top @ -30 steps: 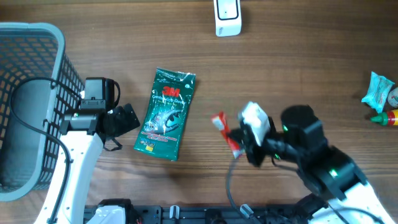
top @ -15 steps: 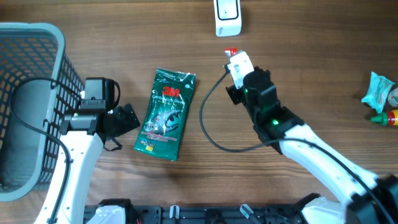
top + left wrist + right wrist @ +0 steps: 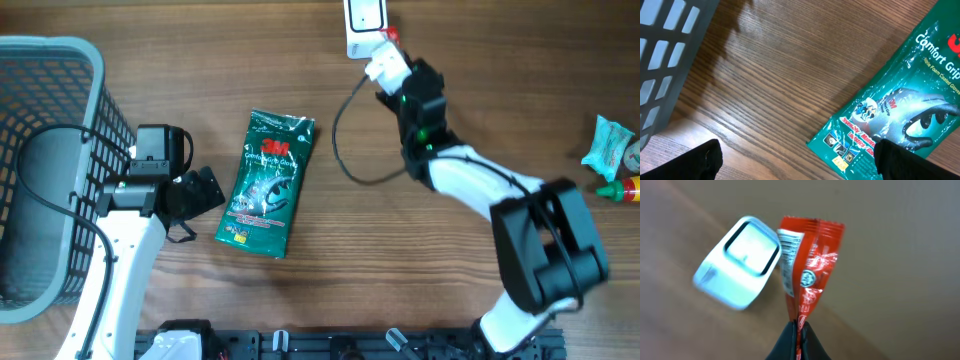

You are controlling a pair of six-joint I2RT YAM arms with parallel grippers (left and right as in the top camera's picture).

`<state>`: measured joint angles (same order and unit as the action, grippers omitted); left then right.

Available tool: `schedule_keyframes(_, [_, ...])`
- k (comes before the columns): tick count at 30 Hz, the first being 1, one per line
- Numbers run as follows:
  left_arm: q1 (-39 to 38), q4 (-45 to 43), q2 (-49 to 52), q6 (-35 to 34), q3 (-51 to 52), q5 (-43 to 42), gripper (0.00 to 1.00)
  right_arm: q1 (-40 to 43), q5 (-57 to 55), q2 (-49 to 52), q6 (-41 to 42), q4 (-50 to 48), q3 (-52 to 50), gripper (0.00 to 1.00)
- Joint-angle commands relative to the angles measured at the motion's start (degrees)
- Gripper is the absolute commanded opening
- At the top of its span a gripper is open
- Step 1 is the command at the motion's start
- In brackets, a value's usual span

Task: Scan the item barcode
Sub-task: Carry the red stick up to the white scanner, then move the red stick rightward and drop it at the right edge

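My right gripper (image 3: 800, 330) is shut on the lower end of a red snack packet (image 3: 810, 265), which stands upright with its white barcode strip (image 3: 786, 255) facing the white scanner (image 3: 737, 262) just to its left. Overhead, the right gripper (image 3: 392, 48) holds the red packet (image 3: 394, 35) at the scanner's (image 3: 365, 20) lower right corner, at the table's far edge. My left gripper (image 3: 205, 190) rests open beside a green 3M glove pack (image 3: 268, 185). In the left wrist view the gripper (image 3: 800, 162) spans the pack's (image 3: 900, 100) lower corner, holding nothing.
A grey mesh basket (image 3: 100, 90) stands at the left, and its wall (image 3: 665, 60) is close behind the left gripper. A teal packet (image 3: 608, 145) and a small red and yellow bottle (image 3: 622, 188) lie at the right edge. The right arm's black cable (image 3: 345, 150) loops over the table.
The right arm has swung from the front centre of the table up to the scanner, carrying the red packet. The left arm and the green pack have not moved.
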<state>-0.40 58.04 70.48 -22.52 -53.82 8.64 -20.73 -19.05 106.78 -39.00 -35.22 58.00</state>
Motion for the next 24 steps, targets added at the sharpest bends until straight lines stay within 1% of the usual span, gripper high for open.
schedule_keyframes(1, [0.3,0.0,-0.4,1.1,0.4,-0.1,1.0,1.5,0.9,7.3,-8.3,-0.7,10.1,0.04])
schedule_keyframes(4, [0.3,0.0,-0.4,1.1,0.4,-0.1,1.0,2.1,0.2,15.3,-14.1,-0.7,17.9,0.04])
schedule_keyframes(9, [0.3,0.0,-0.4,1.1,0.4,-0.1,1.0,2.1,-1.0,25.0,-17.9,0.6,28.7,0.04])
schedule_keyframes(13, [0.3,0.0,-0.4,1.1,0.4,-0.1,1.0,2.1,-1.3,28.1,-18.0,2.0,32.6,0.04])
schedule_keyframes(20, [0.3,0.0,-0.4,1.1,0.4,-0.1,1.0,2.1,-0.9,29.2,-20.5,3.0,33.3,0.04])
schedule_keyframes(24, [0.3,0.0,-0.4,1.1,0.4,-0.1,1.0,1.6,-5.5,29.2,-18.7,3.4,35.1,0.04])
